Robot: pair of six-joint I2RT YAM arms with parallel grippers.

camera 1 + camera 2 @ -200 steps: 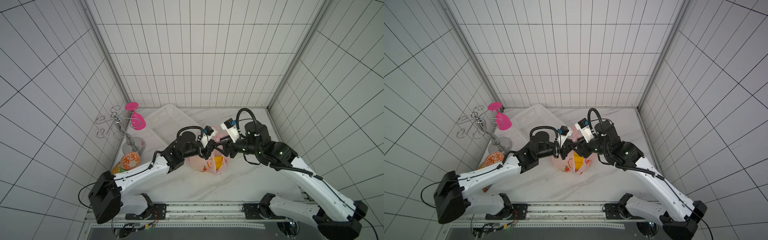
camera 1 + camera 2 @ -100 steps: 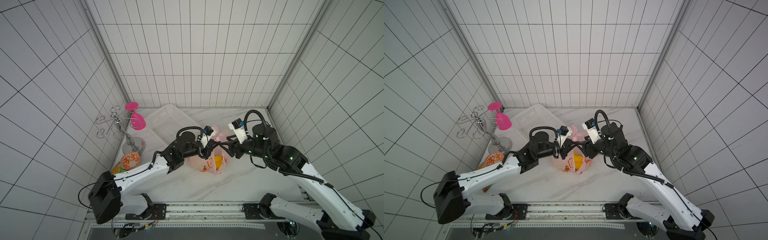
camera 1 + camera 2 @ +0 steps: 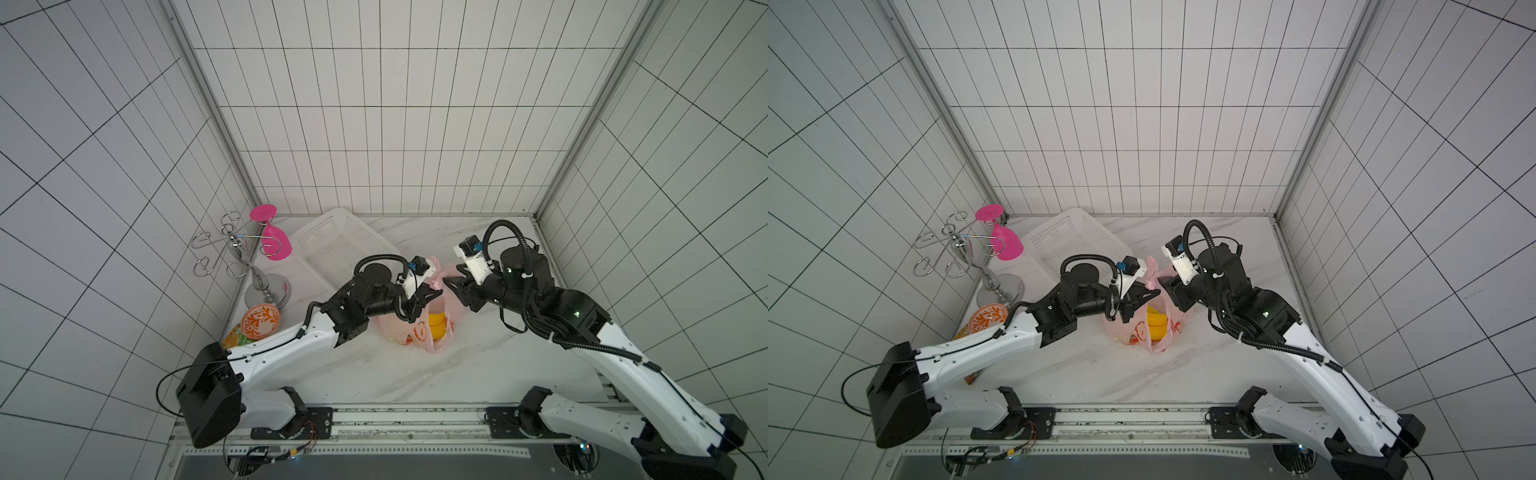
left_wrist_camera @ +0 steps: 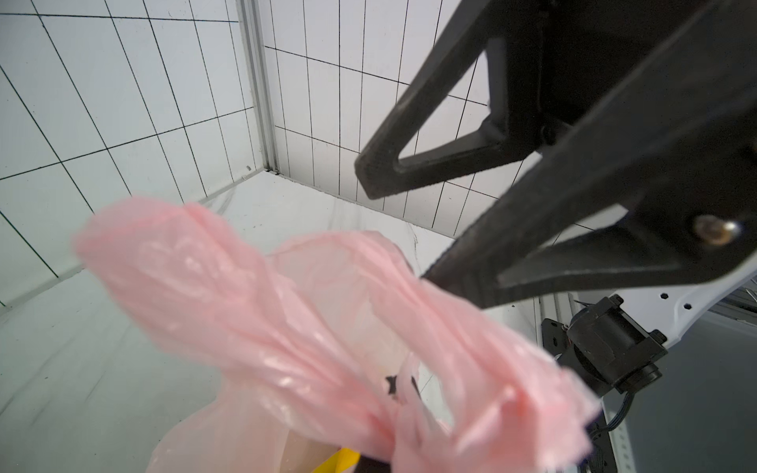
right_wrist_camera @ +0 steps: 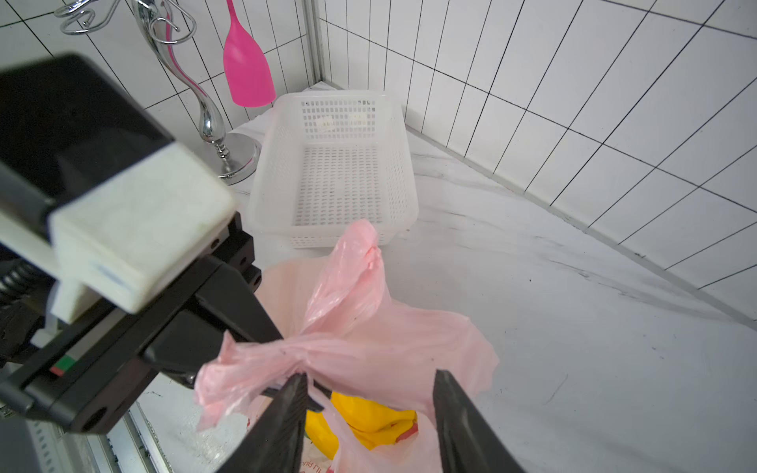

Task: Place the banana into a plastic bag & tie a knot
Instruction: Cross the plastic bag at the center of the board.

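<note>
The plastic bag (image 3: pixel 415 334) sits near the middle of the worktop (image 3: pixel 490 365), banana (image 3: pixel 436 330) inside, its handles loosely crossed on top, not yet knotted. The left claw (image 3: pixel 434 294) is clenched on a handle end (image 5: pixel 221 368) beside the crossing. The right claw (image 5: pixel 368 383) is released, its jaws part open and empty just to the right of the bag's handles.

I am looking into a small robot test cell in a lab, dressed as a kitchen corner: white tiled walls (image 3: pixel 374 124) stand on three sides, joined by bare aluminium corner posts (image 3: pixel 582 124), around a marble-patterned tabletop (image 3: pixel 374 374). My left arm (image 3: pixel 274 353) and right arm (image 3: pixel 623 365) are mounted on a perforated metal rail (image 3: pixel 407 434) along the open front edge, with loose cables, while a white plastic basket (image 3: pixel 336 245) and a chrome hanging stand (image 3: pixel 245 266) sit at the back left.
</note>
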